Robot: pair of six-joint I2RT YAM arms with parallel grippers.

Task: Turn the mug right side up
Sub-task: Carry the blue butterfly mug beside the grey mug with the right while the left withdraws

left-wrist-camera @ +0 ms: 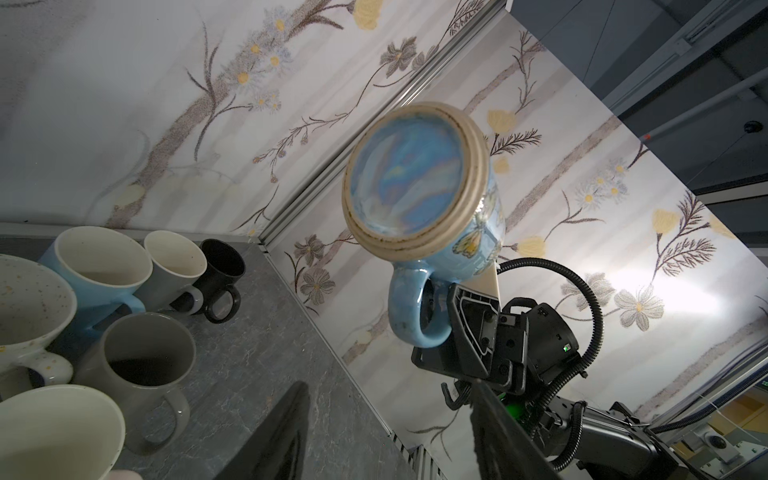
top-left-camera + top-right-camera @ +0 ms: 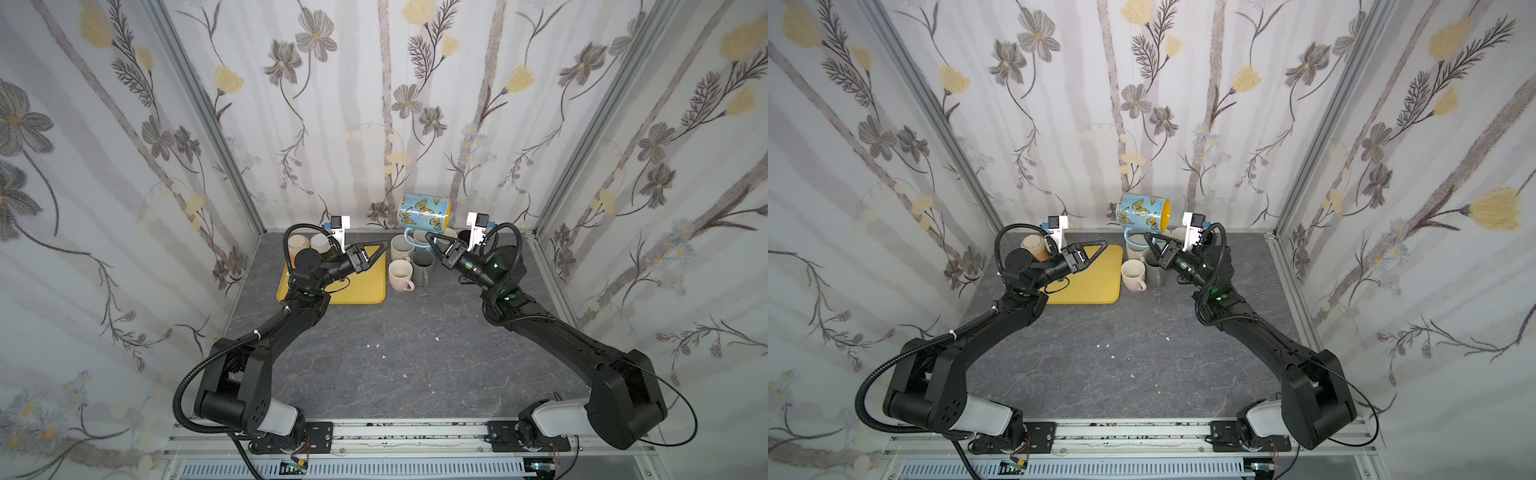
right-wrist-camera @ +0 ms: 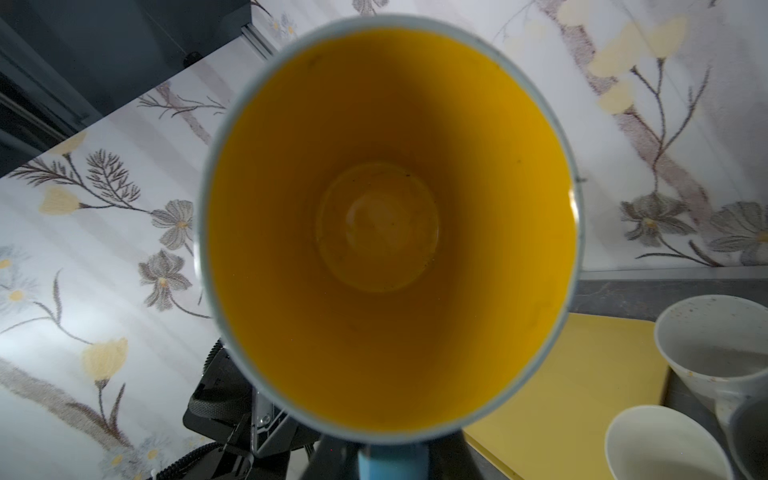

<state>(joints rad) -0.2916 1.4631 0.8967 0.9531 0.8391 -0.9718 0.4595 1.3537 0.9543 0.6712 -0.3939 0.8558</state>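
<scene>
The mug (image 2: 424,212) (image 2: 1142,214) is blue with butterflies and a yellow inside. It hangs in the air on its side near the back wall. My right gripper (image 2: 430,240) (image 2: 1148,237) is shut on its blue handle from below. The right wrist view looks straight into the yellow mouth of the mug (image 3: 386,224), with the right gripper (image 3: 392,457) at the handle. The left wrist view faces the mug's base (image 1: 415,178). My left gripper (image 2: 384,247) (image 2: 1102,245) (image 1: 388,384) stands open and holds nothing, over the tray's right edge, left of the mug.
A yellow tray (image 2: 357,291) (image 2: 1096,286) lies at the back left with two pale mugs at its far corner (image 2: 297,245). Several upright mugs cluster below the held one: a pink mug (image 2: 401,274), a grey mug (image 2: 424,266) (image 1: 149,353), a black mug (image 1: 222,266).
</scene>
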